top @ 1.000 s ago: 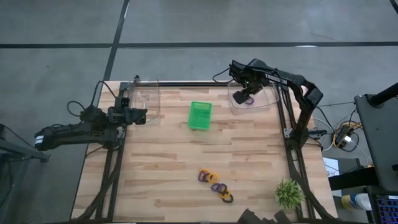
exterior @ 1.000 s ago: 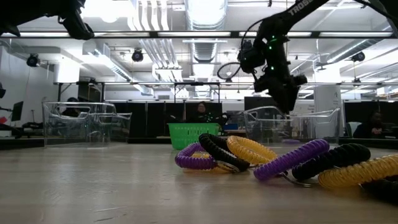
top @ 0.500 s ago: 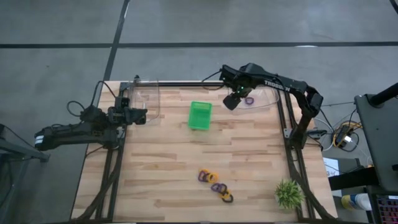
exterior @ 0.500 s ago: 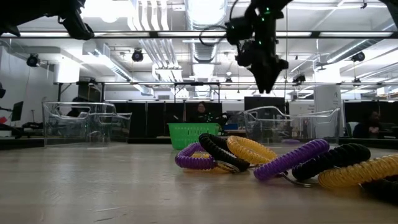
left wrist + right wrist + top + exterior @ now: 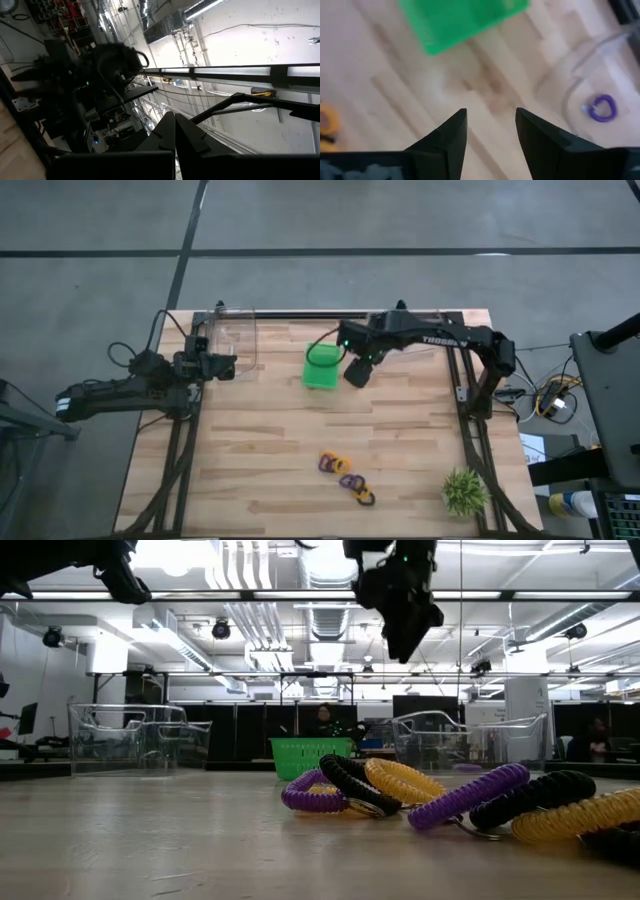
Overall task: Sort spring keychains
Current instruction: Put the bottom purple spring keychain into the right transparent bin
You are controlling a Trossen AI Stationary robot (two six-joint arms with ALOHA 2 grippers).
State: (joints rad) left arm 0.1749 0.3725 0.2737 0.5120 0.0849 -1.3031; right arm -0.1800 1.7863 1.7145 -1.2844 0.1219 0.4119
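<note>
Several spring keychains (image 5: 345, 474) lie tangled in a loose cluster on the near part of the wooden table (image 5: 250, 460), purple, orange-yellow and black coils touching one another; in the low view the same pile (image 5: 440, 795) fills the foreground. One more purple keychain (image 5: 600, 108) lies alone inside a clear bin (image 5: 580, 80) at the far right. The right gripper (image 5: 356, 370) hangs above the table just right of the green basket (image 5: 320, 370), which stands at the far middle; its two dark fingers (image 5: 450, 135) are spread apart with bare wood showing between them, holding nothing. The left gripper (image 5: 222, 366) rests at the far left edge beside another clear bin (image 5: 232, 330); its fingers meet at the tips in its wrist view. A spiky green plant (image 5: 465, 492) stands at the near right corner.
</note>
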